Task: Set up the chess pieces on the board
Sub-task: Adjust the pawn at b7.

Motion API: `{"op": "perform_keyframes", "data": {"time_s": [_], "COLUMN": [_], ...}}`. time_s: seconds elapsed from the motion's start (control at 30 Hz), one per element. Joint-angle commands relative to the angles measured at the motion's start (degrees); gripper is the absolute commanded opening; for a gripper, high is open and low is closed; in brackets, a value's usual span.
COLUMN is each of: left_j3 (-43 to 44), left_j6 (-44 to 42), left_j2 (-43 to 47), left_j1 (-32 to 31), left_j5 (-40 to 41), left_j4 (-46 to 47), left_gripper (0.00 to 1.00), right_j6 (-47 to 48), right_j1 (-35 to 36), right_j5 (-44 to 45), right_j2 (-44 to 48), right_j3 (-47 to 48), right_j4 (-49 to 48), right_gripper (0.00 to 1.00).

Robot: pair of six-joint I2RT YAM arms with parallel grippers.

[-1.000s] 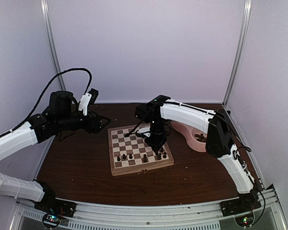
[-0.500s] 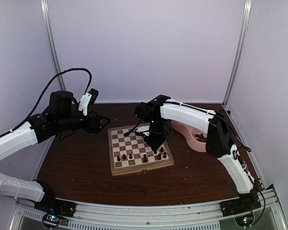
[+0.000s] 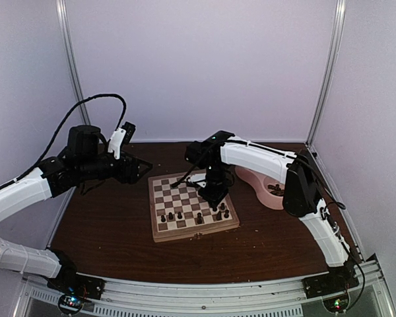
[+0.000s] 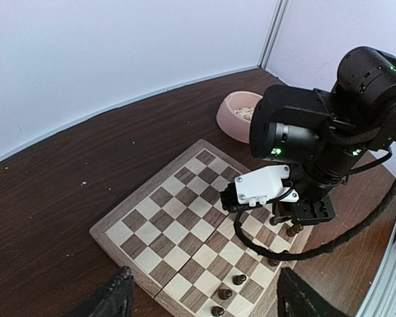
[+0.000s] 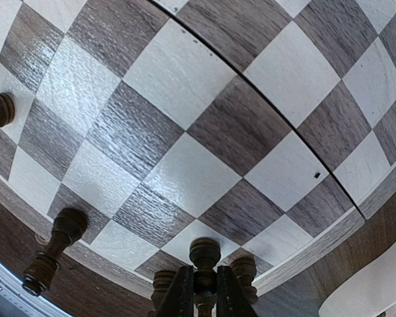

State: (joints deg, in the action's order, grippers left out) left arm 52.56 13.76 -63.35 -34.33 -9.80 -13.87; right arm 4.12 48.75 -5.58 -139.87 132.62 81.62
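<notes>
Right pincer [image 5: 204, 294]: clenched on a dark chess piece [image 5: 204, 253], which is gripped by the stem between the two fingers.
Held piece, place: seen at the board's [image 3: 168, 191] 4 o'clock edge in the top view; whether a square is touched cannot be told.
Left pincer [image 4: 204, 285]: released, fingers spread wide with nothing between them, and held off the board at its 10 o'clock.
Dark pieces [image 3: 179, 215]: a handful are stood along the 6 o'clock rows.
Pink bowl [image 3: 261, 188]: set at the board's 3 o'clock.

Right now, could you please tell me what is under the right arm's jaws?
A dark chess piece clamped between them, above edge squares of the board, with two more dark pieces beside it. Its base, and whether it touches, is hidden.
</notes>
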Motion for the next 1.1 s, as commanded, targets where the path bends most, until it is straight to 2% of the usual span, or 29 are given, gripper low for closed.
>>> {"op": "perform_keyframes", "data": {"time_s": [0.0,0.07,0.13,0.27,0.47,0.57,0.67,0.8,0.9,0.97,1.07], "left_j3": [0.0,0.0,0.0,0.0,0.6,1.4,2.2,2.6,2.3,2.1,0.8], "left_j6": [-0.7,-0.7,-0.7,-0.8,-0.8,-0.8,-0.8,-0.2,0.1,0.1,0.4], "left_j2": [-0.1,-0.1,0.0,0.2,0.7,0.7,0.5,0.5,0.7,0.9,2.0], "left_j1": [0.0,0.0,0.0,0.0,0.0,0.0,0.0,0.0,0.0,0.0,0.0], "left_j5": [0.4,0.4,0.4,0.4,0.8,1.3,2.0,3.0,4.7,6.1,8.8], "left_j4": [1.4,1.3,1.2,1.2,0.5,-0.9,-2.5,-5.6,-8.8,-11.3,-14.4], "left_gripper": [0.74,0.74,0.74,0.74,0.75,0.75,0.75,0.76,0.77,0.79,0.85], "right_j6": [-0.3,-0.5,-0.5,-0.6,-0.9,-0.7,-0.8,-2.1,-5.0,-7.7,-9.6], "right_j1": [-0.1,-0.1,-0.1,-0.1,-0.1,-0.1,-0.3,-1.7,-5.9,-9.0,-13.1], "right_j5": [1.2,0.9,0.9,0.6,0.9,2.0,7.3,14.3,15.1,14.7,15.4], "right_j2": [-0.5,-0.5,-0.4,0.2,5.3,10.8,19.3,33.9,44.1,49.1,52.8], "right_j3": [0.9,1.0,0.9,0.9,0.7,-1.5,-9.5,-29.2,-42.9,-49.2,-54.1], "right_j4": [0.5,0.3,0.1,-0.4,-4.8,-10.8,-20.9,-39.9,-52.2,-56.8,-56.4], "right_gripper": [0.12,0.16,0.26,0.32,0.34,0.35,0.35,0.34,0.35,0.38,0.37]}}
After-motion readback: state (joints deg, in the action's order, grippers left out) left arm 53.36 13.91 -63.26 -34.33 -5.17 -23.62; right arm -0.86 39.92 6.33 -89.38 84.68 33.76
